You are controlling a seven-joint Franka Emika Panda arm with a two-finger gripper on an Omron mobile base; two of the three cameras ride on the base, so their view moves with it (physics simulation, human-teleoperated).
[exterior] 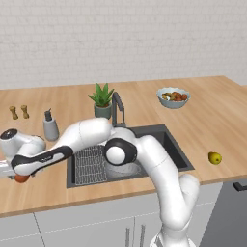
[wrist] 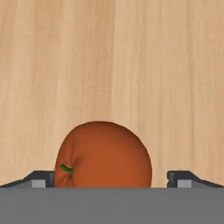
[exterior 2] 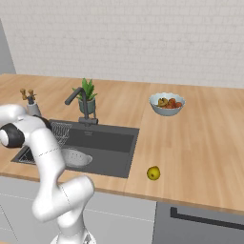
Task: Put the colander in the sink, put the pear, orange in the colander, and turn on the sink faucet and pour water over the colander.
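Hand view: orange (wrist: 104,155) on wooden counter (wrist: 131,65), sitting between spread fingertips (wrist: 41,178) of hand (wrist: 111,179), wide open, untouched.

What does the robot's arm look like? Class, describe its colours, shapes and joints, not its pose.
A glossy white arm of rounded tubular segments, joined by dark grey to black joint bands and a dark round cap at the elbow. The gripper ends in two small dark grey jaws. No cables or markings are visible.
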